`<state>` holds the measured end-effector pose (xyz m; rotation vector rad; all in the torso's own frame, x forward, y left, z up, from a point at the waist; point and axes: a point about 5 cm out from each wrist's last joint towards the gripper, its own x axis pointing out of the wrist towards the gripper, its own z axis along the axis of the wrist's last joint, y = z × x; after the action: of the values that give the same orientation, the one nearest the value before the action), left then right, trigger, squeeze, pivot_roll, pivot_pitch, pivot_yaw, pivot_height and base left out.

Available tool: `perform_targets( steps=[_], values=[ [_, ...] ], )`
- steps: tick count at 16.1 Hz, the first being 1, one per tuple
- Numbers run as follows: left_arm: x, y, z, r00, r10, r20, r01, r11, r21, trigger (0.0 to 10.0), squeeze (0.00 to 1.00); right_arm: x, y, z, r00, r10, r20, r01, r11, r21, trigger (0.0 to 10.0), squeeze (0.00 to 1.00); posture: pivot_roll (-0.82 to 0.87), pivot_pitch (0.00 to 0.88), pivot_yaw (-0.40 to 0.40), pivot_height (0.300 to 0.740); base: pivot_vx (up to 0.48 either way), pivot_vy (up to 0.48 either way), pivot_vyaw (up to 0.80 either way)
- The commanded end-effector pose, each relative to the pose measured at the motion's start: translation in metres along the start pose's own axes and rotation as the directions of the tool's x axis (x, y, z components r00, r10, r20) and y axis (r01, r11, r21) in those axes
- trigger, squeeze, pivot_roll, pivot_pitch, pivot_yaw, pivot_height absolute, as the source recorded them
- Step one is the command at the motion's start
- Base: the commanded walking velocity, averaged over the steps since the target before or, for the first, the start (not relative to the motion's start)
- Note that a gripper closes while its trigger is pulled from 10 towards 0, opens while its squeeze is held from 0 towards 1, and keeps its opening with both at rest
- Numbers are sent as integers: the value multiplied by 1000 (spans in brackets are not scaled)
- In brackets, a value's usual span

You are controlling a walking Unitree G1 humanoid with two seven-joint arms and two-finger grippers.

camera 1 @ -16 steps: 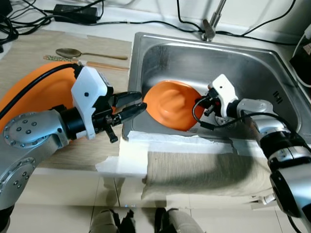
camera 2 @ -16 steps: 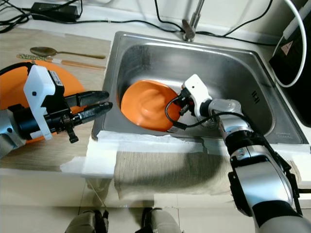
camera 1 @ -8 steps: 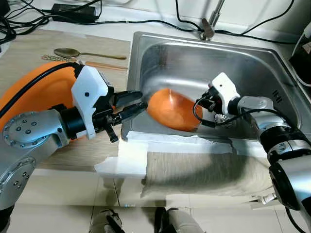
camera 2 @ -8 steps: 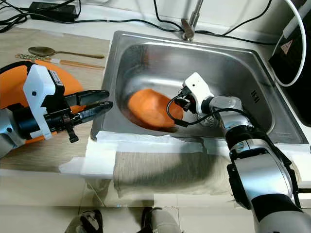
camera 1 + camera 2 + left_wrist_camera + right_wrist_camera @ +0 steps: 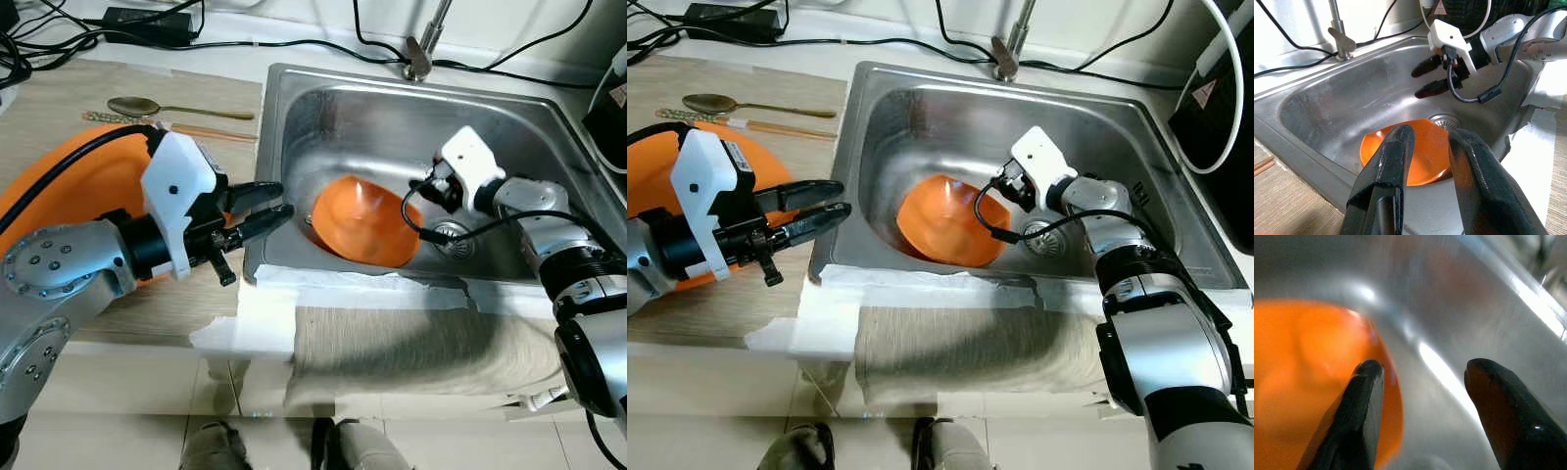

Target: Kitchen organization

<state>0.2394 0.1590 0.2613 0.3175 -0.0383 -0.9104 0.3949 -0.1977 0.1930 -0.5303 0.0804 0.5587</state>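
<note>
orange bowl [image 5: 364, 221]: lies open side up on sink [image 5: 549, 147] floor beside the drain | right gripper [image 5: 1431, 77]: spread, empty, just above bowl's rim, likely for access | left gripper [image 5: 261, 208]: slightly parted, empty, poised over sink's left edge by orange plate [image 5: 69, 191]

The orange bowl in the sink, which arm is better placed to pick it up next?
Probably the right. The right gripper hangs open inside the sink, just beside the orange bowl. The left gripper hovers over the counter edge outside the basin.
</note>
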Motion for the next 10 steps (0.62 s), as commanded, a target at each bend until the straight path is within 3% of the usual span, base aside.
perform_targets(
  steps=[1, 2, 4, 7, 8, 9, 10],
  values=[
    [-3, -2, 3, 1000, 11, -1, -11, 1000, 18, 10000, 0, -7, -12, 10, 996, -29, 80, 29, 1000, 11, 10000, 153, -67, 171, -122, 740, 0, 0, 0],
    [-6, 3, 3, 997, 70, 15, -70, 997, 26, 10000, 0, -13, -17, 23, 972, -56, 227, 36, 995, 91, 10000, 0, -66, 170, -122, 740, 0, 0, 0],
    [-9, 8, 4, 990, 138, 39, -139, 989, 46, 10000, 0, -26, -22, 32, 911, -137, 389, 60, 977, 203, 10000, 0, -74, 169, -113, 740, 0, 0, 0],
    [-10, 13, 1, 982, 185, 46, -187, 982, 37, 10000, 0, -31, -6, 22, 910, -134, 393, 64, 981, 185, 10000, 0, -86, 168, -98, 740, 0, 0, 0],
    [-12, 20, 0, 966, 254, 45, -256, 965, 54, 10000, 0, -33, 1, 20, 902, -137, 409, 57, 978, 202, 10000, 0, -90, 169, -94, 740, 0, 0, 0],
    [-16, 34, 0, 923, 380, 60, -383, 923, 49, 10000, 0, -35, 10, 24, 883, -162, 441, 58, 969, 239, 10000, 0, -96, 172, -90, 740, 0, 0, 0],
    [-19, 39, 2, 905, 419, 75, -422, 905, 46, 10000, 0, -38, 15, 32, 862, -189, 470, 64, 961, 268, 10000, 0, -93, 174, -94, 740, 0, 0, 0]
  ],
)
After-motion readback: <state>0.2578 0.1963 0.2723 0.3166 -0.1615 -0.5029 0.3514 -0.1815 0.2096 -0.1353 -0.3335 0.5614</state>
